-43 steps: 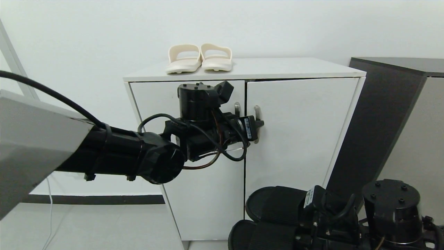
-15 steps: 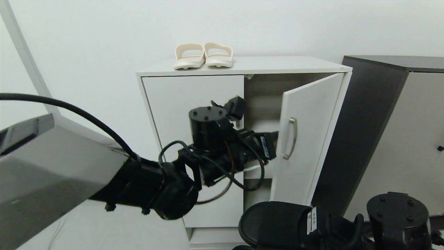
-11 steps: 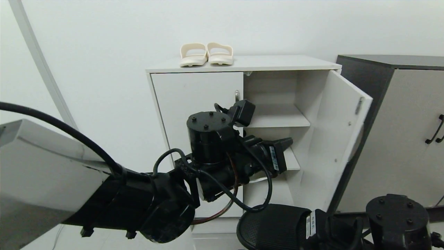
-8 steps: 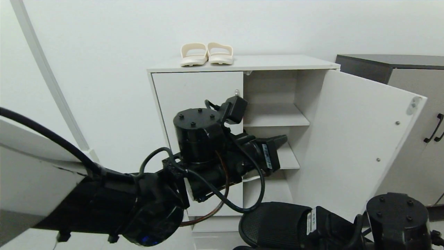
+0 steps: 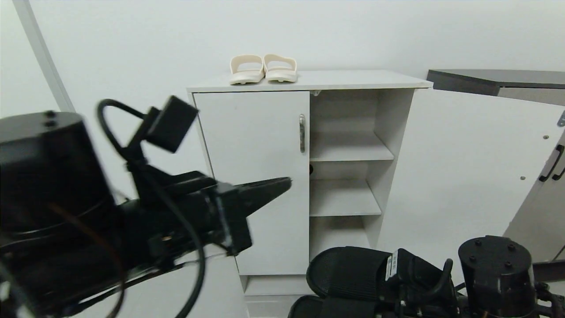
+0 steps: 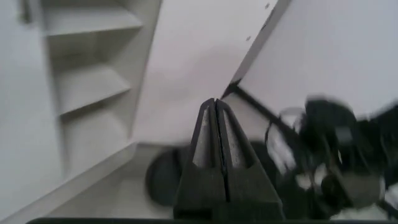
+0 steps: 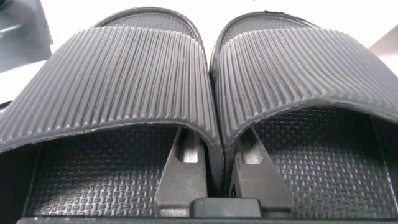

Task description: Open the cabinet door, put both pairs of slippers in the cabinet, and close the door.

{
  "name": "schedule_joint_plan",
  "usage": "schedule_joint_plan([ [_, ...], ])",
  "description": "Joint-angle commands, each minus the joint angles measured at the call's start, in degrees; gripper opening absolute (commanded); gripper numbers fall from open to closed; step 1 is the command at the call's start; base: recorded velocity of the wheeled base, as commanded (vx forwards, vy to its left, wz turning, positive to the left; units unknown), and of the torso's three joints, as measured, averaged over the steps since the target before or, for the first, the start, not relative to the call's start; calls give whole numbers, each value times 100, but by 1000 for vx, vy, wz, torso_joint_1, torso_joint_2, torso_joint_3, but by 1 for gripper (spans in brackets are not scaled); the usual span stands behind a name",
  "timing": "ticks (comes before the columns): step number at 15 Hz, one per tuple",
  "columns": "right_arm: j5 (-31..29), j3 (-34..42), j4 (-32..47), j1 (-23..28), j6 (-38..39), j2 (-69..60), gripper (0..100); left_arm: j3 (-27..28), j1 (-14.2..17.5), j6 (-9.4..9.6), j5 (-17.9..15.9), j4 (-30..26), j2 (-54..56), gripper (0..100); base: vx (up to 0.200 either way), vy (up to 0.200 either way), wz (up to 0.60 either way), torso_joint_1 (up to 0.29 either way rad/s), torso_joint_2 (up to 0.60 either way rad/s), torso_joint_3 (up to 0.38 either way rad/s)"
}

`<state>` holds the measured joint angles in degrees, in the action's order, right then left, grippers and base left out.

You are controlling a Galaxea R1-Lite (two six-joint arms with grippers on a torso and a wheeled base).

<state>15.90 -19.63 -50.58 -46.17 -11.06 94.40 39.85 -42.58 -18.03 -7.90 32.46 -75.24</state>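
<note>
The white cabinet [image 5: 353, 80] stands against the wall with its right door [image 5: 463, 176] swung wide open, showing bare shelves [image 5: 348, 152]. Its left door [image 5: 251, 154] is closed. A cream pair of slippers [image 5: 263, 68] rests on the cabinet top. My left gripper [image 5: 284, 182] hangs shut and holds nothing, in front of the left door and apart from it; in the left wrist view its fingers [image 6: 205, 143] are pressed together. Low at the right, my right gripper [image 7: 219, 155] is shut on the black pair of slippers [image 5: 348, 274], its fingers under the straps [image 7: 137, 74].
A dark grey cabinet [image 5: 499, 79] with black handles [image 5: 557, 163] stands just right of the open door. A pale vertical frame [image 5: 42, 53] runs up the wall at the far left. Light floor lies in front of the cabinet base.
The right door went from closed to fully open. My left gripper let go of its handle and drew back to the left, toward the camera. The head view shifted meanwhile.
</note>
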Motion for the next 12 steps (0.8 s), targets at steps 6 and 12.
schedule_joint_plan([
  [6,-8,-173,-426,468,60,562,0,-2095,2993,1337,1713,-3387,5731,0,0,0,0,0,0,0],
  [12,-8,-182,-426,477,60,588,0,-3370,4179,1706,1827,-3396,7348,0,0,0,0,0,0,0],
])
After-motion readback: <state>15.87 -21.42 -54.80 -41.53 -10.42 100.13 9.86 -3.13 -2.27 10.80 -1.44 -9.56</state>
